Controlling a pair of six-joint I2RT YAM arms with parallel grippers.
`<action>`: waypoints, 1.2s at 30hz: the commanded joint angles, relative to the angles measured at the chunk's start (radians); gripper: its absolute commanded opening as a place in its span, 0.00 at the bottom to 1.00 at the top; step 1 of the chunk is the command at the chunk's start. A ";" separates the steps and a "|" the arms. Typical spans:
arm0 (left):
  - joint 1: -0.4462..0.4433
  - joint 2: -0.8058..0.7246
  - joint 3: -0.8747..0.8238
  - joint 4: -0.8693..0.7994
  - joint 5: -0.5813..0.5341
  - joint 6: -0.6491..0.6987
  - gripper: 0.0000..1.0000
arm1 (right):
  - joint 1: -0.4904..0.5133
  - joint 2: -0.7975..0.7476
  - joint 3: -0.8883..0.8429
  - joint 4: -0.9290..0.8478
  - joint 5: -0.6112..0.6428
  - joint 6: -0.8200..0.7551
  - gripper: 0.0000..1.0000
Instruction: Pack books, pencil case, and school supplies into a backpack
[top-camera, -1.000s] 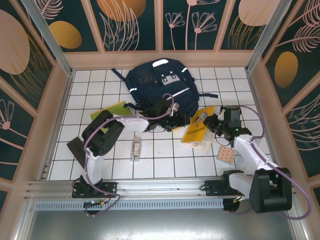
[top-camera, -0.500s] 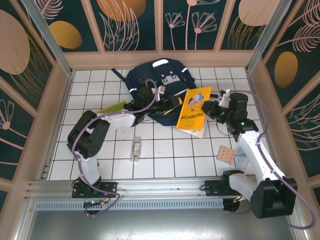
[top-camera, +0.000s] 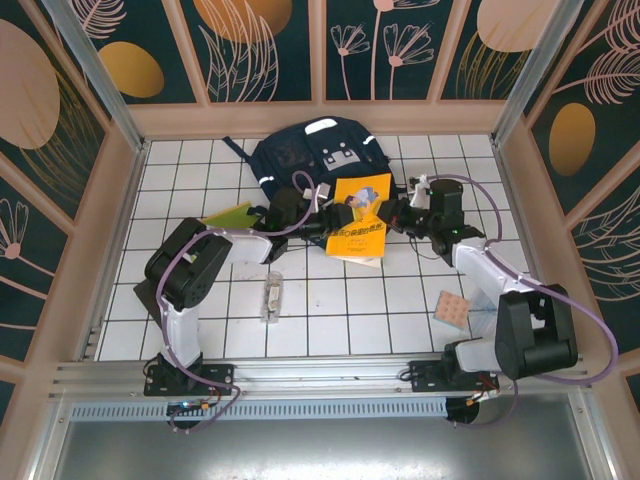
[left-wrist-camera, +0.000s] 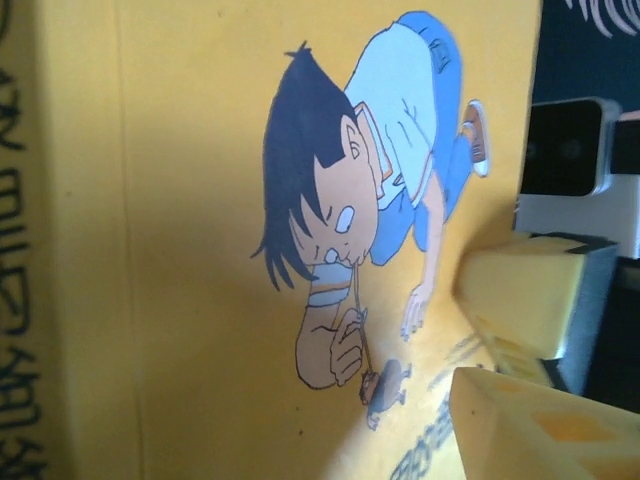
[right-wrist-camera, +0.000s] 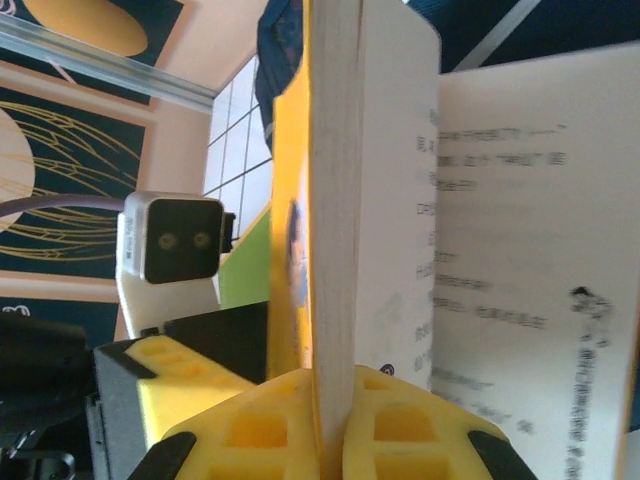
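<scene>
You're mid-step on the book (top-camera: 360, 218): right fingers (right-wrist-camera: 260, 430) are clamping its page edge, holding it just in front of the backpack (top-camera: 300, 160). Left fingers (right-wrist-camera: 175, 370) are sitting by its cover, can't tell if they're gripping. Next you're probably laying the book on that backpack.

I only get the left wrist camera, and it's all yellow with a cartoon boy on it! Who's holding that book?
Observer: The right gripper is. It is shut on the edge of the orange-yellow book.
Operator: Is it in the bag already?
Observer: Not yet. From above, it is at the near edge of the backpack, with most of its cover showing.
Operator: Where's the green one?
Observer: The lime-green book lies on the table, to the left of the backpack.
</scene>
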 joint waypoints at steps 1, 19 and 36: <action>-0.006 -0.012 0.006 0.053 0.035 0.014 0.50 | 0.002 0.012 0.026 0.049 0.037 -0.036 0.00; 0.039 -0.119 0.055 -0.064 -0.316 0.033 0.00 | 0.038 -0.033 0.043 -0.074 0.256 0.174 0.99; 0.019 -0.103 -0.056 0.327 -0.542 -0.261 0.00 | 0.269 0.099 -0.110 0.613 0.325 0.535 0.98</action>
